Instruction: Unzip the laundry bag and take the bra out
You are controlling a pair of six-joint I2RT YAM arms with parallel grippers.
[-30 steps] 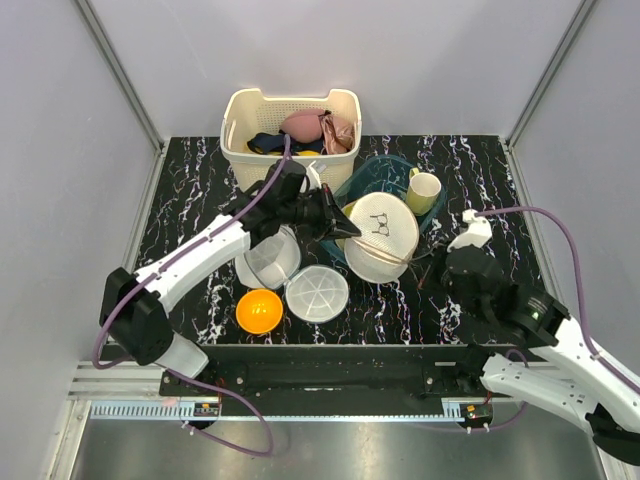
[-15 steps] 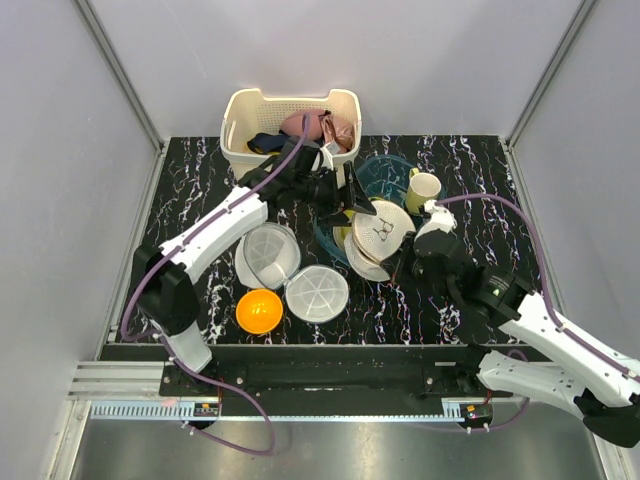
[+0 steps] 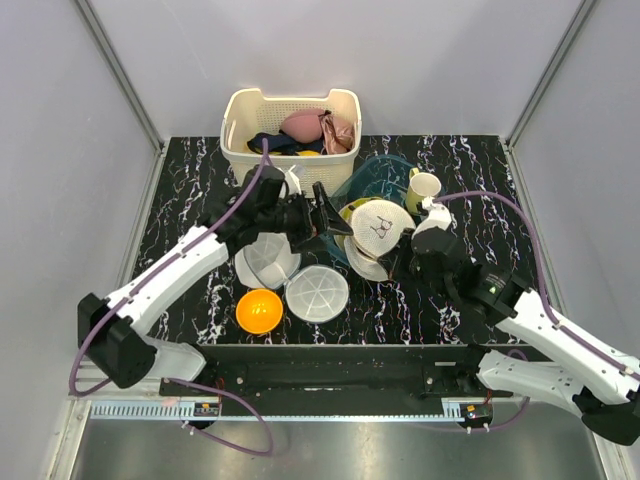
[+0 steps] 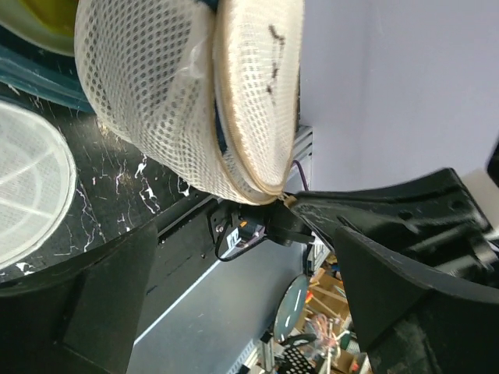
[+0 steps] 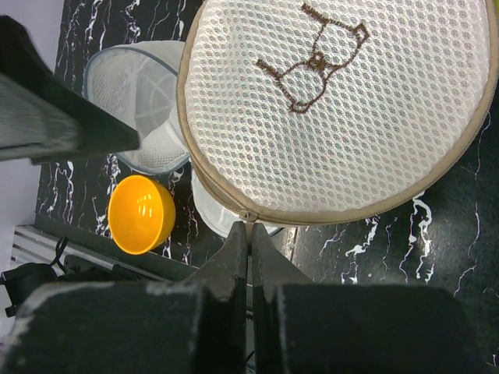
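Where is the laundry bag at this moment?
In the top view the laundry bag stands tilted just right of the table's centre, beside the left gripper, in front of the teal basket and the cream mug.

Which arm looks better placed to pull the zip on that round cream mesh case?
Right, probably. The right gripper is shut right at the zip slider on the seam of the round cream-white mesh laundry bag. The left gripper stands open beside the bag, holding nothing.
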